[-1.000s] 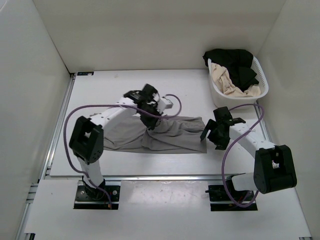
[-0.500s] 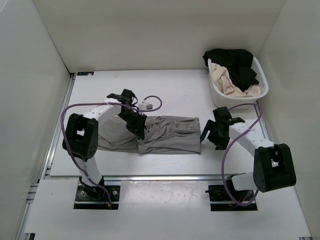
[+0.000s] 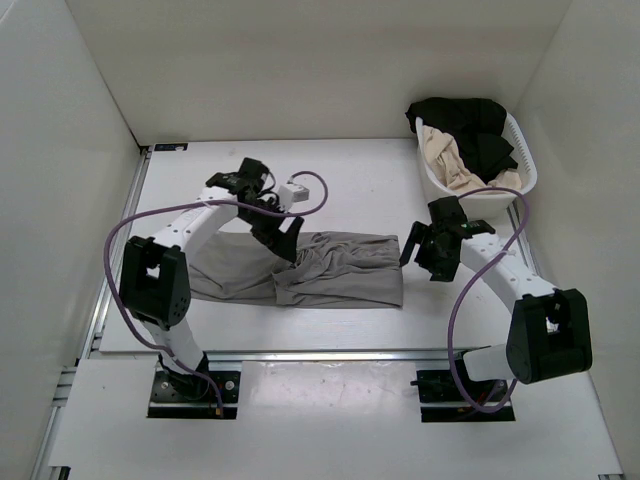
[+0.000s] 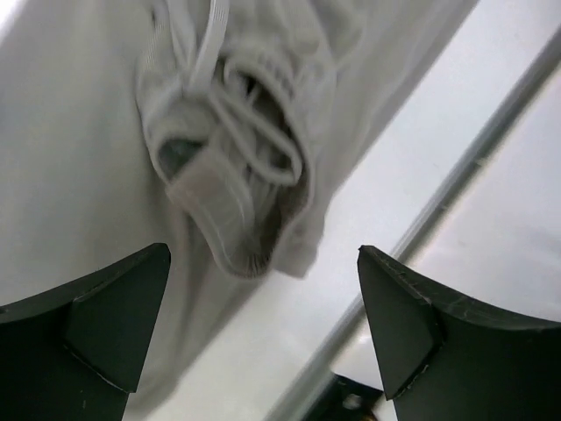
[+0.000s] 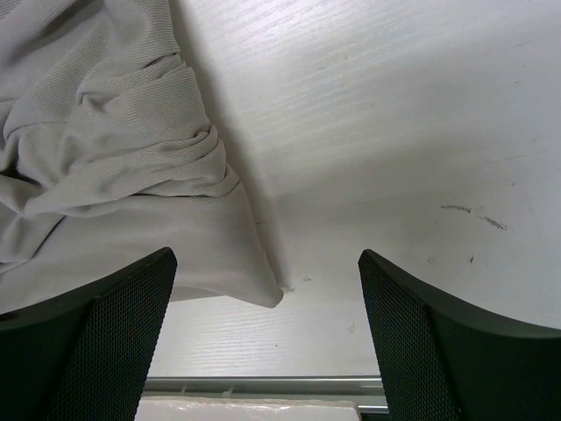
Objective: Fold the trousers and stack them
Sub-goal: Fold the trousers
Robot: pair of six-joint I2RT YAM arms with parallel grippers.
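Trousers (image 3: 330, 270) lie flat on the tabletop (image 3: 350, 180), mid-near zone, as a long band running L to R, rumpled and bunched approx. in the middle. L end sits under the left arm; R end stops just short of the right hand (image 3: 418, 255).

Right hand: released, fingers wide apart, nothing between them. It hovers just beside the trousers' R edge. Wrist cam shows the folded corner of the fabric (image 5: 131, 175) below and bare tabletop (image 5: 394, 132) to the other side.

Left hand (image 3: 283, 235): also released, fingers spread, holding nothing. It hangs over the bunched middle part at the far edge of the cloth. Its wrist cam looks down on a gathered waistband w/ a pale drawstring (image 4: 237, 167); can't tell if the fingertips touch the fabric.

Far R corner: white basket (image 3: 522, 185), well apart from the trousers, w/ a black garment (image 3: 470, 120) piled on a beige garment (image 3: 450, 160).
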